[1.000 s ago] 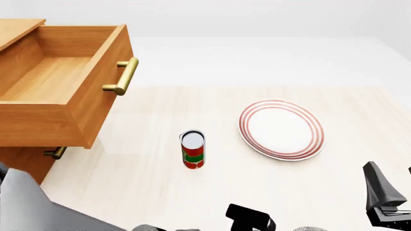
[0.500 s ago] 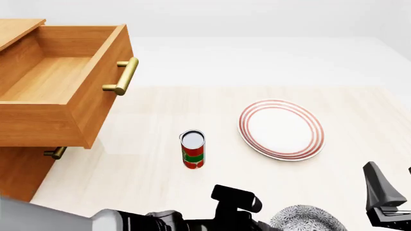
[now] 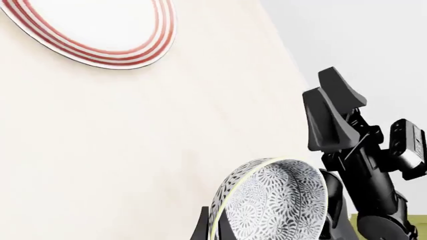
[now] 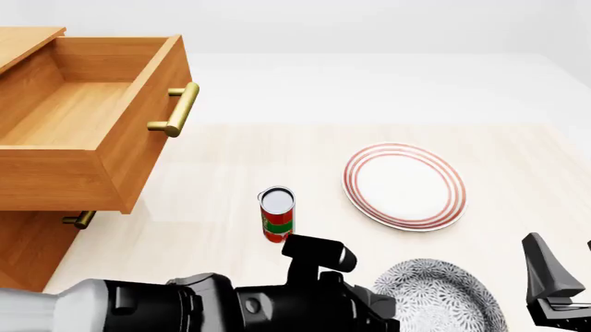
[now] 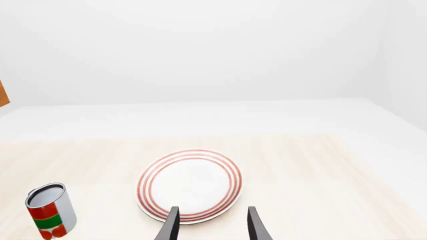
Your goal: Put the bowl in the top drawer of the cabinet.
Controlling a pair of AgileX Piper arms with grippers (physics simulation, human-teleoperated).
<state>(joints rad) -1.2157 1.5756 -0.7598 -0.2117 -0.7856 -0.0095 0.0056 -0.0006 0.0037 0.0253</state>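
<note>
Left gripper [image 3: 267, 232] clamped on the bowl [image 4: 441, 296], holding it at the table's [image 4: 221, 180] near edge, right of the can [image 4: 277, 215] and nearer than the plate [image 4: 405, 186]. Right gripper [image 5: 209, 223] idle, fingers apart, empty. Drawer [image 4: 88, 117] pulled out of the cabinet [image 4: 28, 242], far left.

L arm low across near edge, hand [image 3: 267, 235] gripping; R hand [image 5: 210, 225] parted, fingers forward.

Bright, even, diffuse light as we see it, soft faint shadows on the table [image 4: 212, 228], no glare, sharp focus throughout, no edge distortion, clean noiseless render.
</note>
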